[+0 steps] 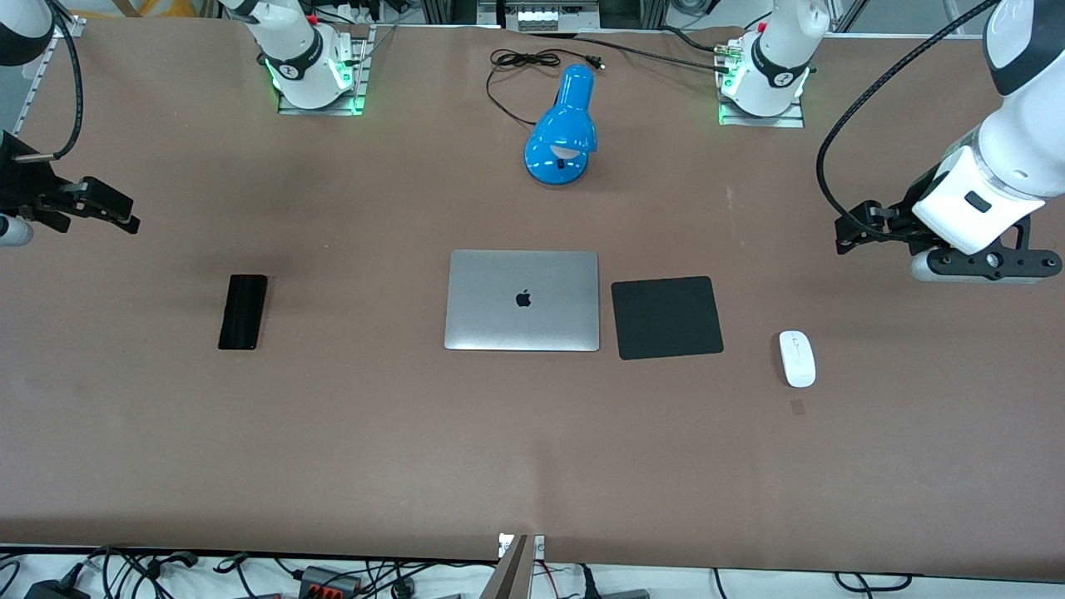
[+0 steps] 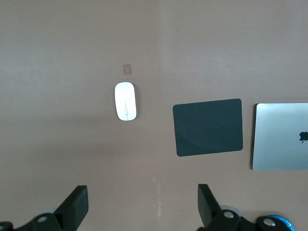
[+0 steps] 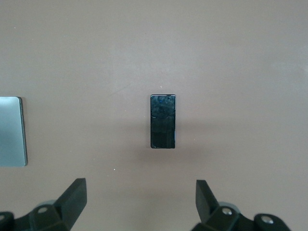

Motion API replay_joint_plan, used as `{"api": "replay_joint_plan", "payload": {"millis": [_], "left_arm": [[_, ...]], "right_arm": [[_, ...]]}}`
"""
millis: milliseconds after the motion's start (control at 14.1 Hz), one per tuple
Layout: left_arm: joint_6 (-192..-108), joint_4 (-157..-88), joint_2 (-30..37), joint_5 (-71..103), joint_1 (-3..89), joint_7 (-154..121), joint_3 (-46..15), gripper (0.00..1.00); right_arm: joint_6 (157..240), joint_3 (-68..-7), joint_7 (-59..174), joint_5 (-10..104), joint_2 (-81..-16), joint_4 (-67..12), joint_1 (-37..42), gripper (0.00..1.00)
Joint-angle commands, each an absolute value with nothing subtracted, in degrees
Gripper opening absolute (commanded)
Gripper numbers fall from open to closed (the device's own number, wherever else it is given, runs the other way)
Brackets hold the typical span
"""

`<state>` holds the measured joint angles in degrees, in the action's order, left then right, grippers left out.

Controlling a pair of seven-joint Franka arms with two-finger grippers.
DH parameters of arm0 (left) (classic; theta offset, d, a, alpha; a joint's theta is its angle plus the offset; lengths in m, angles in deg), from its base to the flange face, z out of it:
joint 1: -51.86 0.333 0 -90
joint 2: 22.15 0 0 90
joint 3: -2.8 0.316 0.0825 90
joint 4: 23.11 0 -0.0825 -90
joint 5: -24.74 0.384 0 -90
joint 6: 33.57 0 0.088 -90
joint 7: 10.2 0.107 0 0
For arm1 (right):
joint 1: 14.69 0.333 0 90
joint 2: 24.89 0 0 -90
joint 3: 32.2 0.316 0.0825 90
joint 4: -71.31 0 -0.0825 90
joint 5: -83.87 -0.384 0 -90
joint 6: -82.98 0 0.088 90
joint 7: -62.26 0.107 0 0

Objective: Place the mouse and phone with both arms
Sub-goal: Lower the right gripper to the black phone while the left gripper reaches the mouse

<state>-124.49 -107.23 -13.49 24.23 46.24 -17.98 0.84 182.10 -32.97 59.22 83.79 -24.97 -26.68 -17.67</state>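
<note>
The white mouse lies on the brown table toward the left arm's end, beside the black mat. The black phone lies flat toward the right arm's end, apart from the laptop. My left gripper hangs open over bare table close to the mouse, with nothing between its fingers. Over bare table close to the phone hangs my right gripper, also open and holding nothing.
A shut silver laptop sits mid-table with a square black mat beside it. A blue desk lamp and its cord lie between the arm bases. A small tape mark is just nearer the camera than the mouse.
</note>
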Motion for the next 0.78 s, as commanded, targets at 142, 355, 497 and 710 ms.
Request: {"api": "replay_joint_plan", "payload": {"millis": [142, 355, 497, 710], "left_arm": [[-124.9, -108.4, -14.7, 24.8, 46.1, -17.5, 0.7, 1.00], [-125.1, -107.9, -13.4, 24.8, 46.1, -18.1, 0.8, 1.00], [-125.8, -107.9, -12.7, 24.7, 46.2, -17.5, 1.0, 1.00], [-129.4, -108.1, -8.0, 26.0, 46.1, -18.3, 1.7, 1.00]], "right_arm": [[181.0, -32.3, 58.9, 83.4, -24.0, -26.3, -18.5, 1.00], [181.1, -32.3, 59.0, 83.4, -24.4, -26.3, -18.5, 1.00], [181.9, -32.3, 59.4, 84.0, -26.1, -26.5, -18.5, 1.00], [182.6, -32.3, 59.3, 85.7, -29.4, -26.5, -18.5, 1.00]]}}
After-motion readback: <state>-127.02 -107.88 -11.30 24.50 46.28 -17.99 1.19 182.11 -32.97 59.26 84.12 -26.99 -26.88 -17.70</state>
